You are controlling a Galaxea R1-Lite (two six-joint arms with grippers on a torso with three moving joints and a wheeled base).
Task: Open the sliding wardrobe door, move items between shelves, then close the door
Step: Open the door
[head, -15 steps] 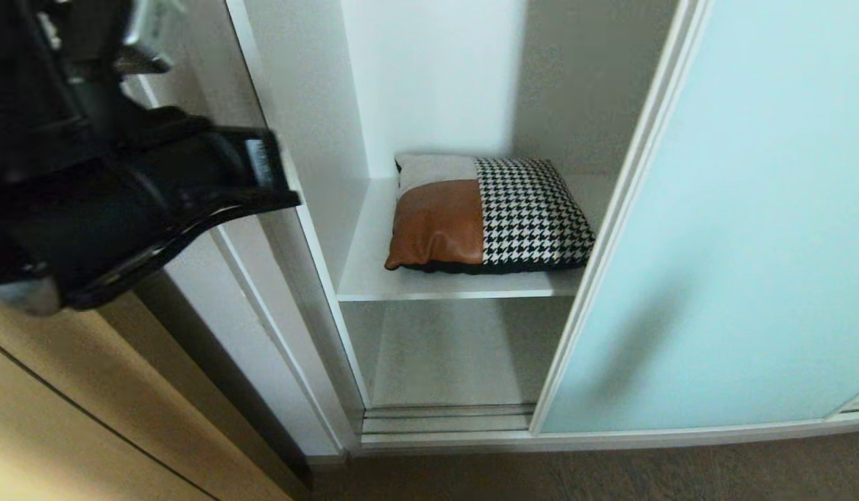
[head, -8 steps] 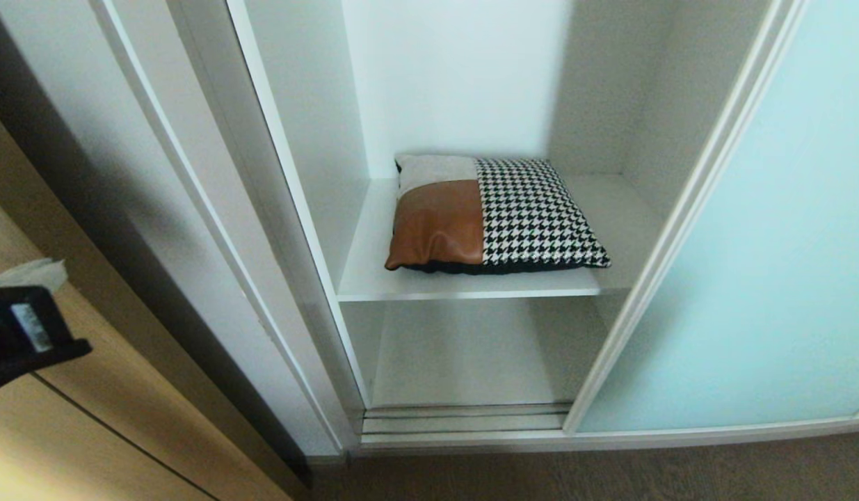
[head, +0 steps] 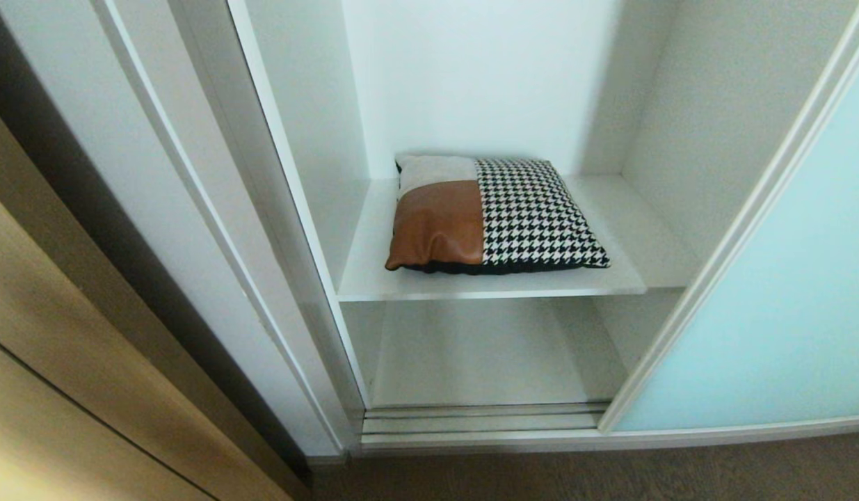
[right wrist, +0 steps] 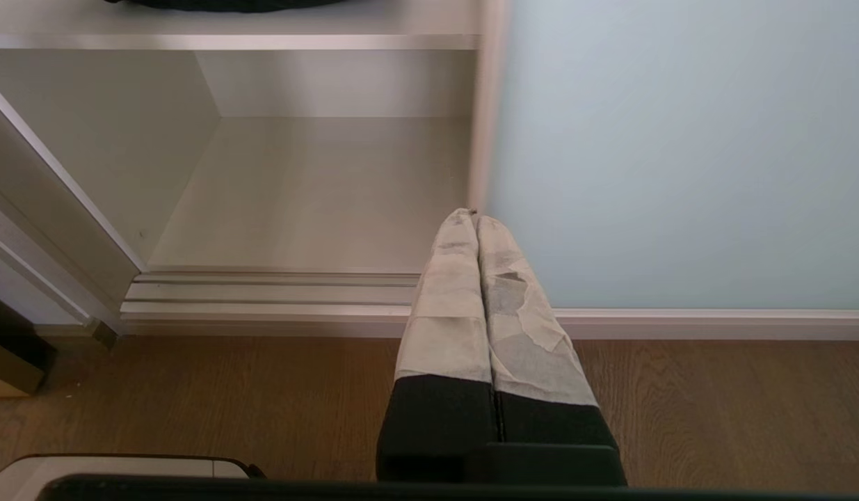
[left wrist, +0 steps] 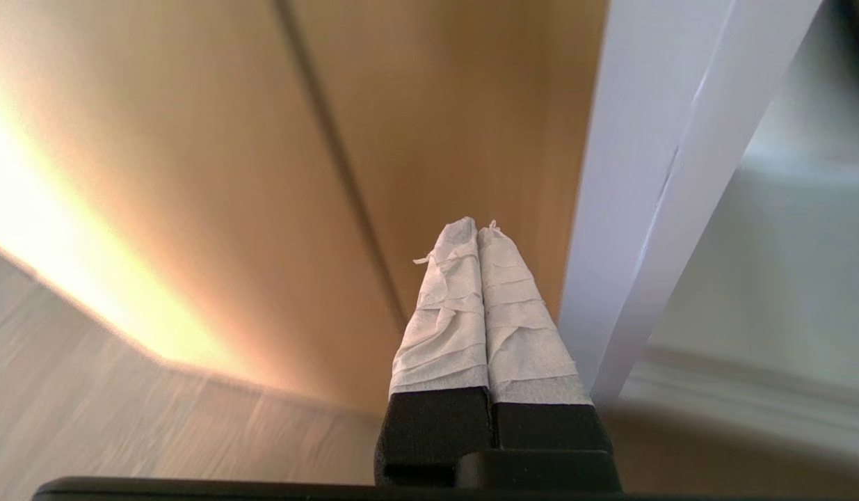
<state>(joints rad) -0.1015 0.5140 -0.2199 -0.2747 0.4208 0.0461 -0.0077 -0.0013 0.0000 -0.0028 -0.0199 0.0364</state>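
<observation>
Opening sliding wardrobe door [head: 805, 299]: largely complete.
Both grippers [left wrist: 479, 233] [right wrist: 471, 216] clenched, empty; next, grasp cushion [head: 495, 214] off shelf [head: 471, 285].

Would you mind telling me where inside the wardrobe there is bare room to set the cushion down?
The lower shelf, under the board bearing the cushion, shows bare from the left wall to the sliding door. On the upper shelf, only narrow strips are free: left of the cushion, and right of it toward the side wall. Its middle is taken.
</observation>
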